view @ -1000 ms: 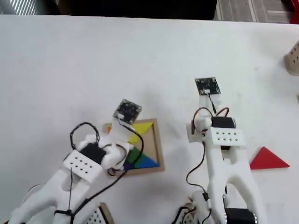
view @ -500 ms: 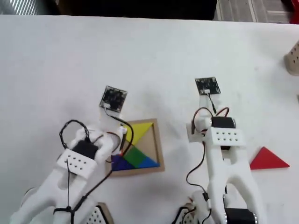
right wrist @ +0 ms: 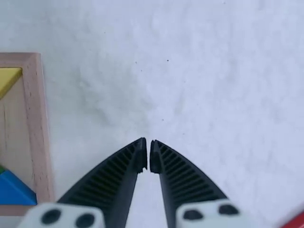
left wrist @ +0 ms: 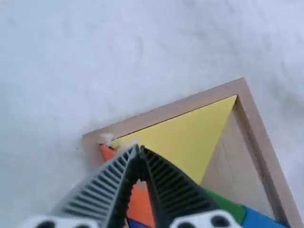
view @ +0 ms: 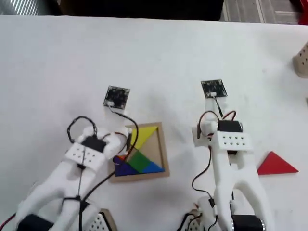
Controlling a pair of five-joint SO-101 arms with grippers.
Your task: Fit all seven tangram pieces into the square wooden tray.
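The square wooden tray lies between the two arms and holds yellow, green, blue, purple and orange pieces. In the left wrist view my left gripper is shut with nothing in it, its tips over the orange piece by the yellow triangle near the tray's corner. A bare wedge of tray floor shows beside the yellow triangle. My right gripper is shut and empty over bare table right of the tray. A red triangle lies on the table at the right.
A perforated cone-shaped object stands at the right edge. A small perforated wooden block sits at the front beside the left arm. The white table stretches open behind the arms.
The left arm has shifted to the left and toward the back, uncovering more of the tray. The right arm has not moved.
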